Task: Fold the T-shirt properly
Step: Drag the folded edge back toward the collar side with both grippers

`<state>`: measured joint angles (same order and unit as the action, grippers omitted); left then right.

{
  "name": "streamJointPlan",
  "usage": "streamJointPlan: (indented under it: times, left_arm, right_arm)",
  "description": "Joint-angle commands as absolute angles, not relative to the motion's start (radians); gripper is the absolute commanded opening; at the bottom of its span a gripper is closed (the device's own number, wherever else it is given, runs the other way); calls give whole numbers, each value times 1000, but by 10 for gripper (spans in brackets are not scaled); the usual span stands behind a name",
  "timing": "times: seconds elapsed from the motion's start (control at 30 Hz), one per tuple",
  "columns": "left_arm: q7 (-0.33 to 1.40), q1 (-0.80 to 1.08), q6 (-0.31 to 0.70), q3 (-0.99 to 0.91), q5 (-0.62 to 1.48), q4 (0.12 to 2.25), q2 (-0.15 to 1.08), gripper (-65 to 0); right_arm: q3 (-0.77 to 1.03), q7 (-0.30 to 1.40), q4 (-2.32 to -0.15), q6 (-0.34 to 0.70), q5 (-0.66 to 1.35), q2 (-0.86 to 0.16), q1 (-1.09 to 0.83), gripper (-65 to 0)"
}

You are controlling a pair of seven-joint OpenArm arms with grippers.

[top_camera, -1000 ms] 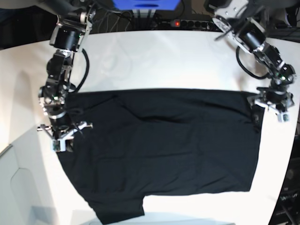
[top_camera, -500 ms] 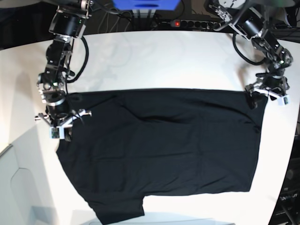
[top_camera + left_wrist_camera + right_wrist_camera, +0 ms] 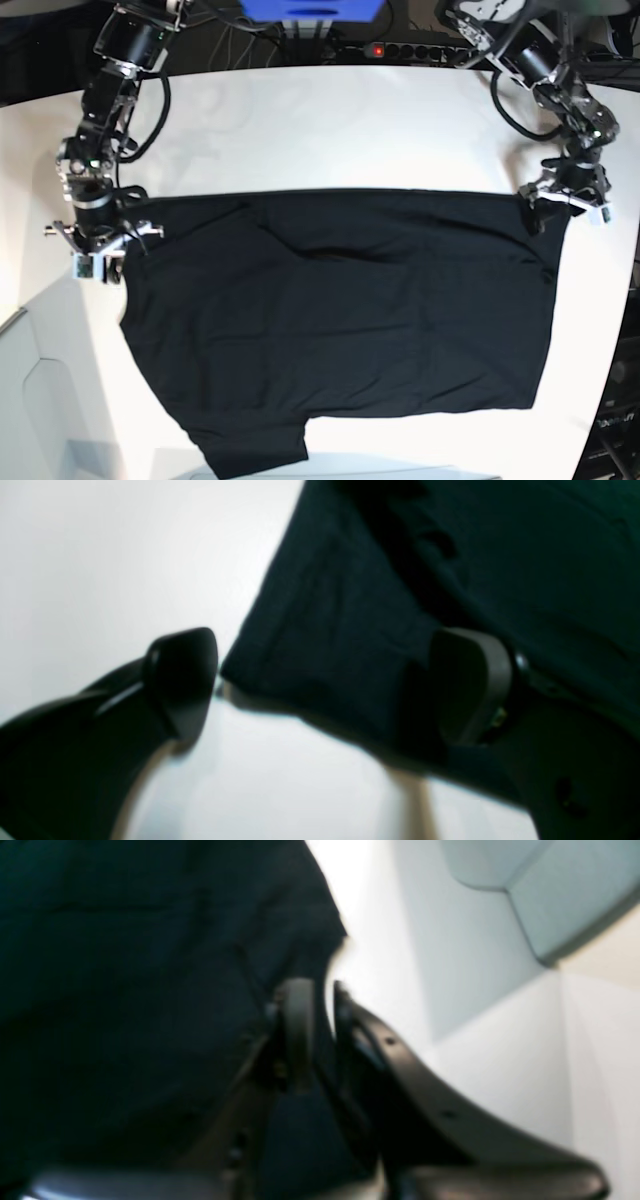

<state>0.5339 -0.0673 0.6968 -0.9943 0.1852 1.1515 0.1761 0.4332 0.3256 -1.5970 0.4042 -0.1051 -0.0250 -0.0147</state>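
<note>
The left gripper point(image 3: 320, 690), a pair of dark curved plastic jaws, stands spread wide at the far right corner of the T-shirt point(image 3: 340, 320), a large black short-sleeved cloth garment. In the left wrist view one finger point(image 3: 182, 680) rests over bare white surface just off the cloth's edge, the other point(image 3: 470, 685) lies over the black fabric, and a hemmed corner of cloth sits between them; nothing is pinched. In the base view this gripper point(image 3: 560, 200) sits at the right edge of the white table point(image 3: 330, 120).

The right gripper point(image 3: 320, 1005) has its two dark fingers parted by only a narrow slit, with the edge of the black fabric running right at that gap. The blurred view does not show whether cloth is caught between them. In the base view it point(image 3: 100, 250) hangs at the cloth's far left corner, near the table's left edge.

The T-shirt lies spread flat and plain side up across the middle of the table, one sleeve reaching to the near edge at the left.
</note>
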Motion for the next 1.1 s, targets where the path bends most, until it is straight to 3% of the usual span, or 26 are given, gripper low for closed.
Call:
streamJointPlan:
  times: [0.0, 0.2, 0.73, 0.77, 0.93, 1.0, 1.07]
  left_arm:
    - [544, -79, 698, -998, 185, 1152, 197, 0]
    - [544, -77, 698, -993, 185, 1144, 197, 0]
    - [547, -77, 698, -995, 185, 1142, 197, 0]
    - [547, -79, 698, -995, 180, 1142, 197, -45]
    - [545, -82, 698, -1001, 179, 1142, 197, -427]
    - [545, -82, 698, -1001, 180, 1142, 197, -476]
    - [545, -81, 698, -1001, 179, 1142, 197, -478]
  right_arm:
    - [444, 306, -1615, 409, -97, -35, -7, -490]
    - [478, 305, -1618, 410, -97, -36, -35, -381]
    - [476, 306, -1613, 410, -97, -33, -71, -373]
    - [476, 306, -1613, 410, -97, -31, -73, -373]
    - [472, 306, -1600, 410, -97, -31, -93, -373]
    - [472, 306, -1596, 410, -97, -31, -97, -373]
    - [472, 306, -1584, 410, -96, -30, -108, -373]
